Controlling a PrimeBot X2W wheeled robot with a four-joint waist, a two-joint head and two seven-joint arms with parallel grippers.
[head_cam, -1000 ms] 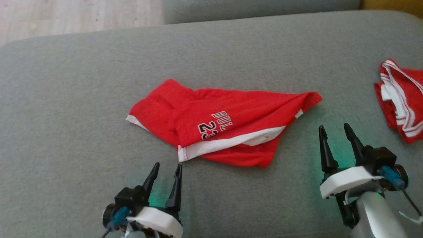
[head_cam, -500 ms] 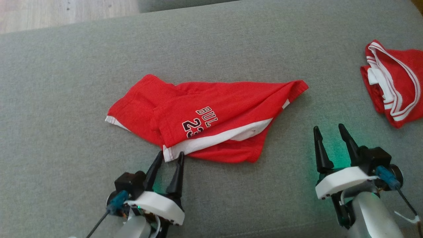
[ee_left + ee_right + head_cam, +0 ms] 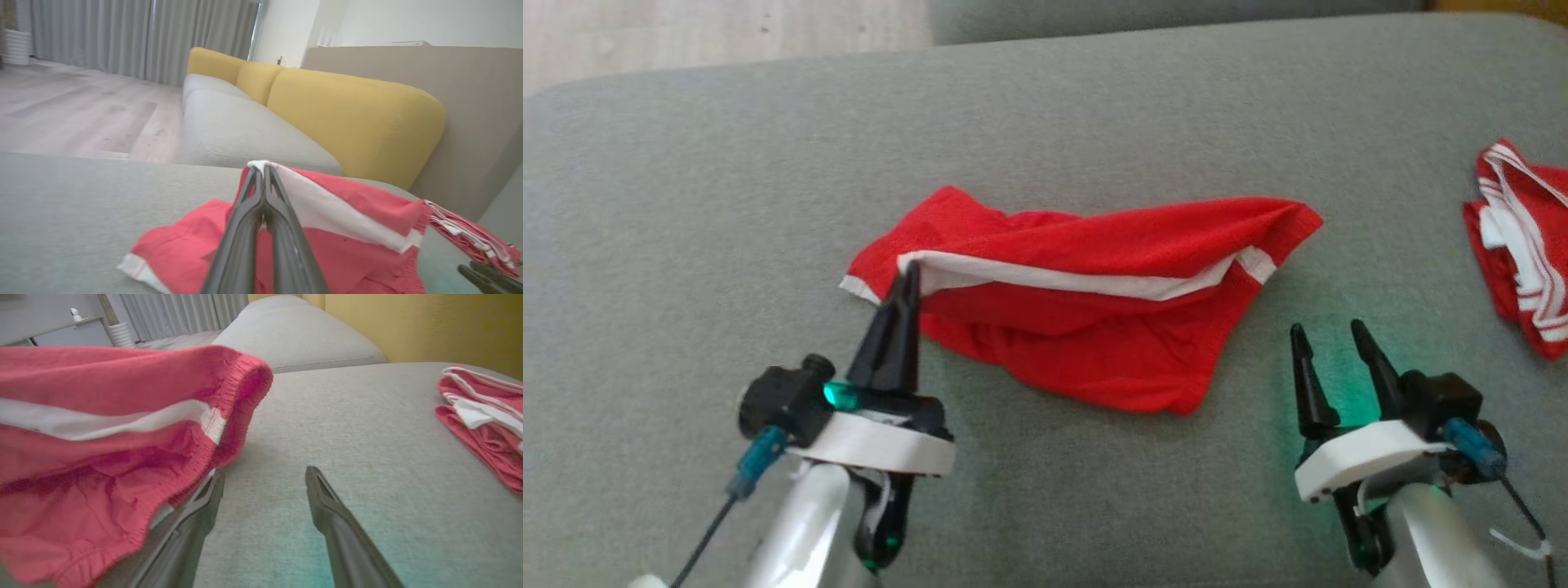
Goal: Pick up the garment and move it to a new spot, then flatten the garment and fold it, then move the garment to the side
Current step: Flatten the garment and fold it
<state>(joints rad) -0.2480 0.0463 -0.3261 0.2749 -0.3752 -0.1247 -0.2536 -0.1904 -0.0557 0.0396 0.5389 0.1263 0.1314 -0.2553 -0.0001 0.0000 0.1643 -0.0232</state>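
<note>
Starting at the left: my left gripper is pressed together, pinching the white-trimmed corner of the red garment at its left end. That corner sits raised off the grey cushion. In the left wrist view the white edge pokes out just past the closed tips, so I read the grip as sound.

Middle of the scene: the garment lies crumpled, its white band running left to right across it, with the bulk of the cloth resting on the cushion on my near side. Its right end is down and bunched.

Over to the right: my right gripper is spread, holding nothing, just beside the garment's right end and a little nearer to me. Far right, a second red and white garment lies bundled, well apart from the first.

My read on progress: we're at the flattening stage. The grab is made on one side only. The flattening isn't done yet, and folding and setting it aside are both ahead. I'd want the right gripper on the other end next.
</note>
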